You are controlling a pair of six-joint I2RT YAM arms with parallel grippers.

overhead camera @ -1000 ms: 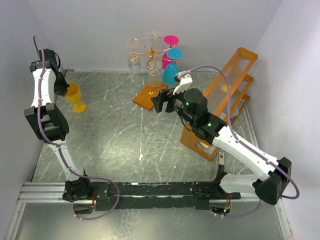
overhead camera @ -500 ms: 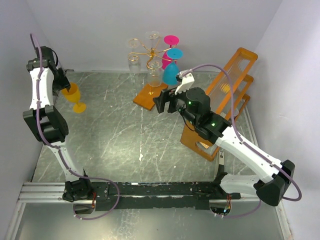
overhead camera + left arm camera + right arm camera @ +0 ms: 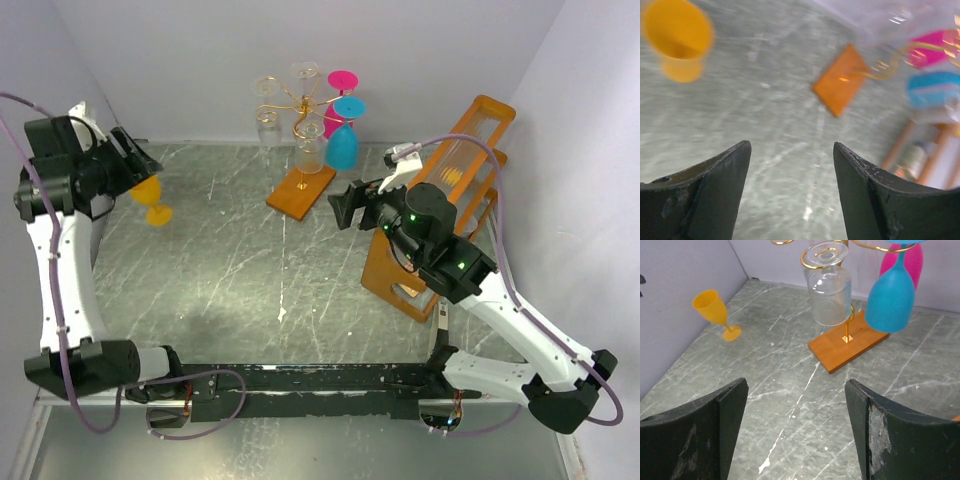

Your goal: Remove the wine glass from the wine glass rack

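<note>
The wine glass rack (image 3: 300,188), gold wire on a flat orange base, stands at the back of the table. A blue glass (image 3: 342,147), a pink glass (image 3: 339,112) and clear glasses (image 3: 310,152) hang from it upside down. A yellow wine glass (image 3: 152,194) stands on the table at the far left. My left gripper (image 3: 137,166) hovers well above and in front of it, open and empty. The left wrist view is blurred, with the left gripper (image 3: 791,145) open and the yellow glass (image 3: 679,37) beyond it. My right gripper (image 3: 796,382) is open, facing the rack base (image 3: 847,345), clear glass (image 3: 829,292) and blue glass (image 3: 890,297).
A big orange frame with clear panels (image 3: 488,112) leans at the right, behind my right arm. Grey walls close in the table at the back and on both sides. In the right wrist view the yellow glass (image 3: 715,310) stands near the left wall.
My left gripper has opened and lifted away from the yellow glass. The glass stays standing on the table. My right gripper has drawn back to the right, away from the rack.
</note>
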